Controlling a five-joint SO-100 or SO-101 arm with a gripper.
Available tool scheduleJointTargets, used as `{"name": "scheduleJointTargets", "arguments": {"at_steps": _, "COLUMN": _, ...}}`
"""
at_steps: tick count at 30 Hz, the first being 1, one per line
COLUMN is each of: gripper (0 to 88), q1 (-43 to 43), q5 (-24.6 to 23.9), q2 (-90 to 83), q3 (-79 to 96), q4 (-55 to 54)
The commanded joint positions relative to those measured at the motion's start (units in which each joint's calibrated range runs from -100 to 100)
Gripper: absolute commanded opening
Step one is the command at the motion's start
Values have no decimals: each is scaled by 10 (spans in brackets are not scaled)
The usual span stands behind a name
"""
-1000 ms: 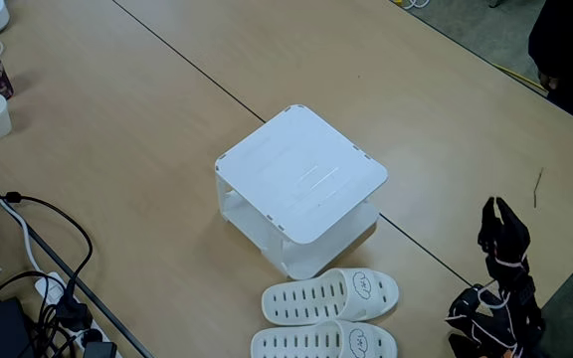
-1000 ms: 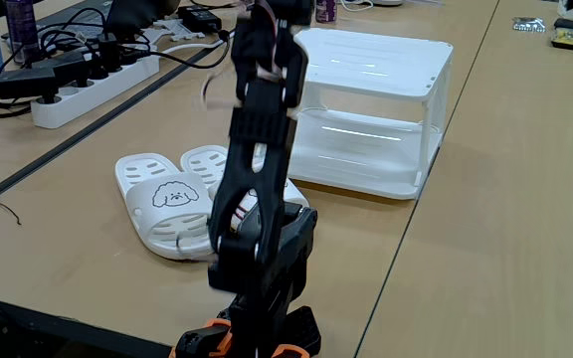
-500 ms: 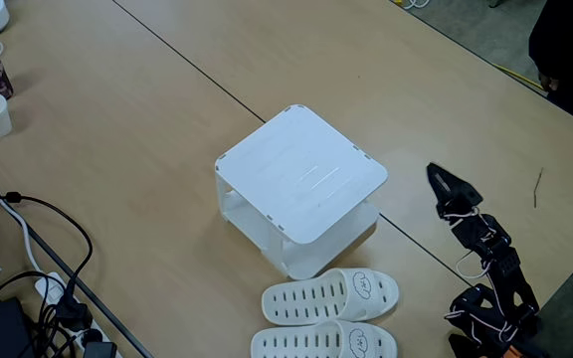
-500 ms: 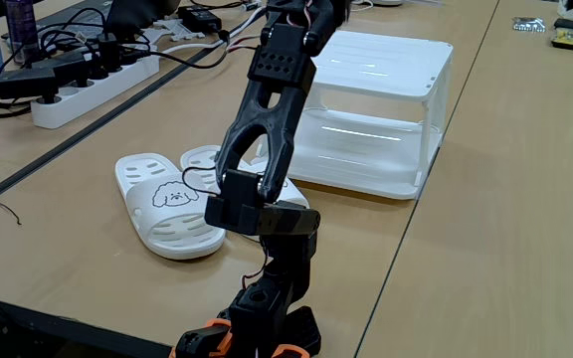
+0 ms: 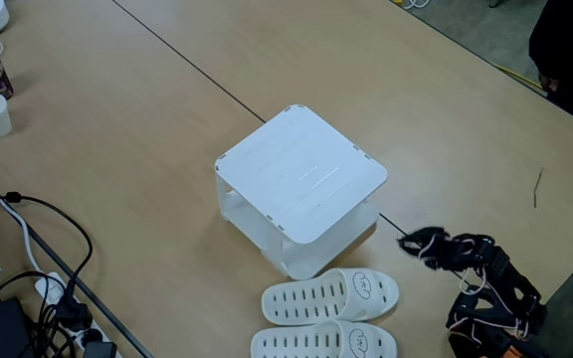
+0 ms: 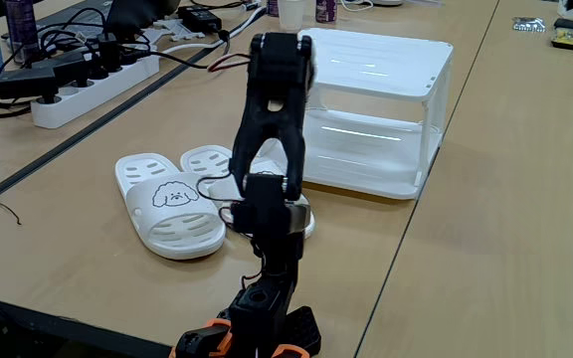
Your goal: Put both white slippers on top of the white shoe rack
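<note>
Hovering at lower right, pincer (image 5: pixel 409 242) empty, jaw state unclear; slippers (image 5: pixel 329 295) lie lower-left, long axes left-right.

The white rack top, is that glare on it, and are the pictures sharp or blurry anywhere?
In a fixed view from above, the white shoe rack has a faint bright streak on its top, and the gripper looks slightly smeared. In the low fixed view, light streaks cross the rack's top and shelf; the white slippers look sharp.
</note>
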Motion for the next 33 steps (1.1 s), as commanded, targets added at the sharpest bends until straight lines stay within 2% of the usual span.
{"name": "scheduleJointTargets", "arguments": {"at_steps": 1, "gripper": 13, "q1": -73, "q5": 4, "q2": 6, "q3": 26, "q4": 50}}
{"name": "scheduleJointTargets", "arguments": {"at_steps": 7, "gripper": 15, "q1": -137, "q5": 4, "q2": -1, "q3": 143, "q4": 58}}
{"name": "scheduleJointTargets", "arguments": {"at_steps": 17, "gripper": 15, "q1": -246, "q5": 4, "q2": 4, "q3": 241, "q4": 35}}
{"name": "scheduleJointTargets", "arguments": {"at_steps": 19, "gripper": 20, "q1": -273, "q5": 4, "q2": 5, "q3": 263, "q4": -8}}
{"name": "scheduleJointTargets", "arguments": {"at_steps": 24, "gripper": 108, "q1": -304, "q5": 4, "q2": 38, "q3": 299, "q4": -136}}
{"name": "scheduleJointTargets", "arguments": {"at_steps": 33, "gripper": 118, "q1": -310, "q5": 4, "q2": 137, "q3": 337, "q4": -389}}
